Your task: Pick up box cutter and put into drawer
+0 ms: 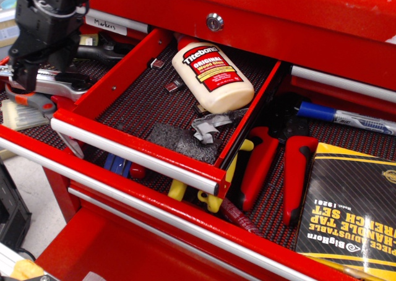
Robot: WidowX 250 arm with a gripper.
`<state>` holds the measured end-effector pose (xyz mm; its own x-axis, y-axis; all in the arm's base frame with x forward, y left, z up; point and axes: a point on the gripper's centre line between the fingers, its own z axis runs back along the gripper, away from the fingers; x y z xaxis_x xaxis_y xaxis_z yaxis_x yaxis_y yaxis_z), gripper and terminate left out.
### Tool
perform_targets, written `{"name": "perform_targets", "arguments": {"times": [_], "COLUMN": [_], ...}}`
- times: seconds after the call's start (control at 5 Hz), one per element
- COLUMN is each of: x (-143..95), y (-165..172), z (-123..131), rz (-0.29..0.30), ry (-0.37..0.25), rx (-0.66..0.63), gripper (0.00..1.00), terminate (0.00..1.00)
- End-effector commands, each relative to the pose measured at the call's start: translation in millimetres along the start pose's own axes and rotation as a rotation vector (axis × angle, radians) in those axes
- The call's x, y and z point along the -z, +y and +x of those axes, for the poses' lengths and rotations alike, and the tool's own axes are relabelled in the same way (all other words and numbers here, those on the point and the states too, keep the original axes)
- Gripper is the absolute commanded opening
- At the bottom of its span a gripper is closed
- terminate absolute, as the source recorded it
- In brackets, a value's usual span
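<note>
The box cutter (62, 83), slim and silver-grey with a black slider, lies in the left compartment, left of the drawer. My black gripper (30, 75) hangs low over its left part and hides that end. The fingertips are lost against the clutter, so I cannot tell whether they are open or touching it. The narrow red drawer (93, 92) is pulled out, with a silver bar handle (133, 152) and a dark mesh liner (139, 101).
In the drawer lie a Titebond glue bottle (212, 75), a dark pad (176, 140) and small clips. Orange-and-grey scissors (28, 100) lie under the cutter. Red-handled pliers (278, 166), a blue marker (346, 117) and a black wrench-set box (352, 207) are on the right.
</note>
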<state>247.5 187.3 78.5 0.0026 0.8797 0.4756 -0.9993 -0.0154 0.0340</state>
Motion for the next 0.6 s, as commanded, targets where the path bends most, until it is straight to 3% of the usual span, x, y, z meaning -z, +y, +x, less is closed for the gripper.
{"name": "perform_targets", "arguments": {"times": [0.0,0.2,0.4], "x": [25.1,36.4,34.7], "y": [6.2,-0.9,0.0], "z": [-3.4,-10.0,-21.1], "rz": [-0.053,-0.077,-0.054], "ry": [-0.038,0.002,0.059], "rx": [0.027,0.021,0.05], "gripper": [1.0,1.0,0.0], "terminate": [0.0,0.0,0.0]}}
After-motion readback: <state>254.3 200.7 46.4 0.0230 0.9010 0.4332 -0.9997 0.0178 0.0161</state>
